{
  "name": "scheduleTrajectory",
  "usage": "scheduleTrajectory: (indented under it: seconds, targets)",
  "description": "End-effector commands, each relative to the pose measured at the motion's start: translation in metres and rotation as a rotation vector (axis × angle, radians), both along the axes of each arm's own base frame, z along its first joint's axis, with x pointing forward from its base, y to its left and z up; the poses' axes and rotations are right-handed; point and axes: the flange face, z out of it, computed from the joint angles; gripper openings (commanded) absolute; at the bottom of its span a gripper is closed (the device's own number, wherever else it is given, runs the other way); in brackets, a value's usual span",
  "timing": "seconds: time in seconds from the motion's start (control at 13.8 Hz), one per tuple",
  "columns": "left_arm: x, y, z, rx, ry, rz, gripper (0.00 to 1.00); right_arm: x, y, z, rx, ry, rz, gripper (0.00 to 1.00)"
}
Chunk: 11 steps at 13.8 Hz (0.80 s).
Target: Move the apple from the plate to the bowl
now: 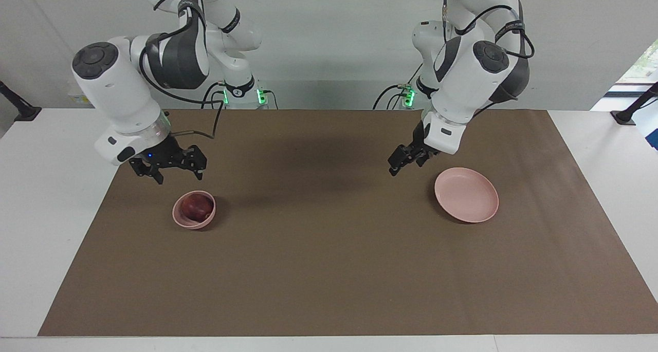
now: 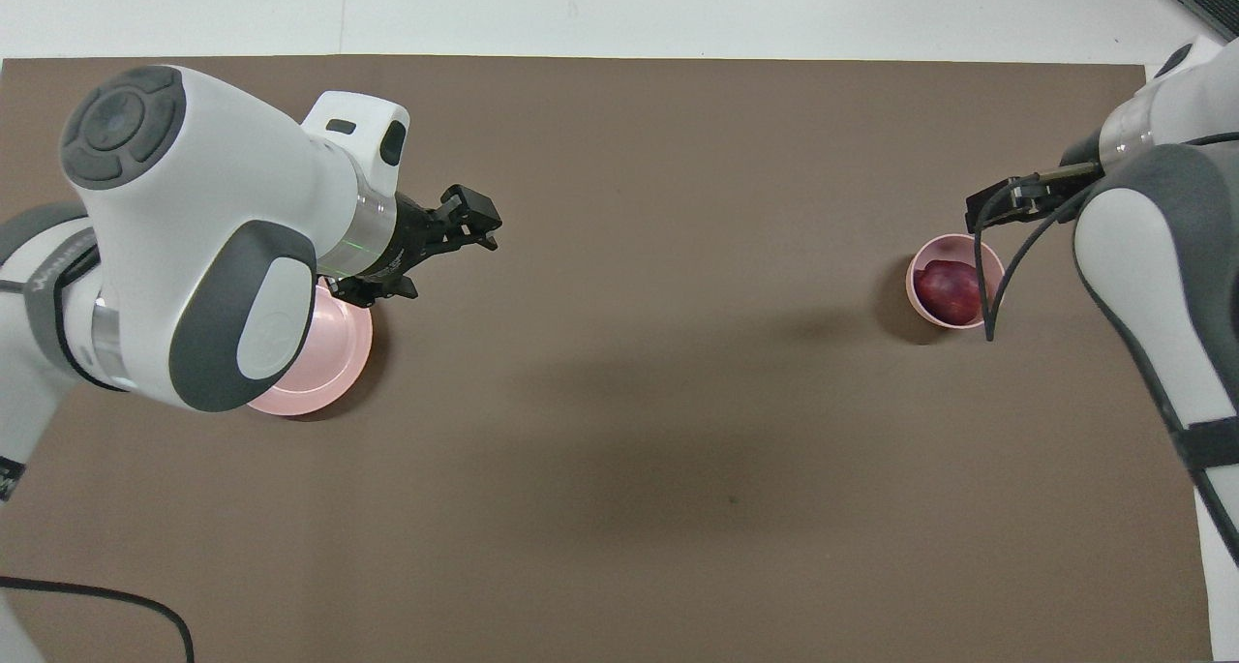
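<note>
The apple [image 1: 197, 207] sits in the bowl [image 1: 180, 219], so the right hand [image 1: 176, 173] hangs above it, fingers apart and empty, while the left hand [image 1: 406, 160], its fingers also apart, waits beside the bare plate [image 1: 467, 195].

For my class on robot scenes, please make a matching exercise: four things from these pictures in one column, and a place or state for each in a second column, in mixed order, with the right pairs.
Things
1. apple
2. plate
3. right gripper
4. left gripper

Places or states
A. up in the air beside the plate, over the brown mat
B. lying in the bowl
C. nothing on it, toward the left arm's end of the table
D. up in the air just over the bowl, fingers apart, holding nothing

Pairs: 1-B, 2-C, 3-D, 4-A
</note>
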Motion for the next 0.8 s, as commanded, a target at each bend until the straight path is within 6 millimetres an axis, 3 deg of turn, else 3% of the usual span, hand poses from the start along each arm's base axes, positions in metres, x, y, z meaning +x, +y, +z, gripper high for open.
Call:
scheduleTrajectory:
  seconds: [0.0,0.15,0.44,0.73]
  targets:
    - [-0.003,0.015,0.011,0.026,-0.021,-0.084,1.00,-0.028,0.003,0.055,-0.003,-0.010,-0.022,1.00]
    - [-0.005,0.033,0.017,0.046,-0.003,-0.120,1.00,-0.048,0.004,0.075,-0.009,-0.011,-0.026,1.00]
    - [-0.019,0.068,0.047,0.076,0.005,-0.248,1.00,-0.050,0.000,0.075,-0.009,-0.008,-0.023,1.00]
    - [-0.016,0.130,0.079,0.083,0.037,-0.273,1.00,-0.049,-0.001,0.075,-0.010,-0.011,-0.028,1.00]
